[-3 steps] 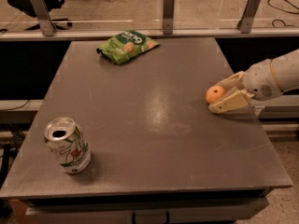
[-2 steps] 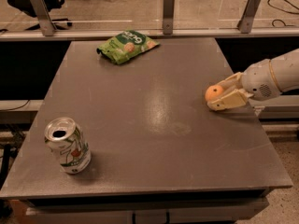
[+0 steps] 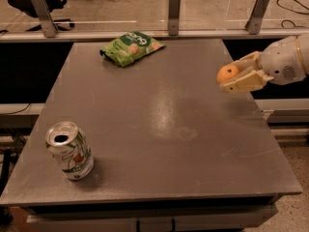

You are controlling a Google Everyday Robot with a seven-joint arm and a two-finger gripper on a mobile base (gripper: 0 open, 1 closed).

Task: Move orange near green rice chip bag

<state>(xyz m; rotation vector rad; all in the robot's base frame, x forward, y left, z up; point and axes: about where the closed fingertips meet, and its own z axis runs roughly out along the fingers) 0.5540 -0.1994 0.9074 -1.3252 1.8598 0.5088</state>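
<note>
The orange (image 3: pixel 226 73) is held between the cream fingers of my gripper (image 3: pixel 231 75), which reaches in from the right edge and holds it above the right side of the grey table (image 3: pixel 159 124). The gripper is shut on the orange. The green rice chip bag (image 3: pixel 130 47) lies flat near the table's far edge, left of centre, well away from the gripper to the upper left.
A green-and-white soda can (image 3: pixel 70 150) stands upright at the table's front left. A rail with metal posts (image 3: pixel 174 6) runs behind the far edge. Office chairs stand on the floor beyond.
My gripper has lifted the orange off the table and carried it upward, away from the surface at the right side. The bag and can have not moved.
</note>
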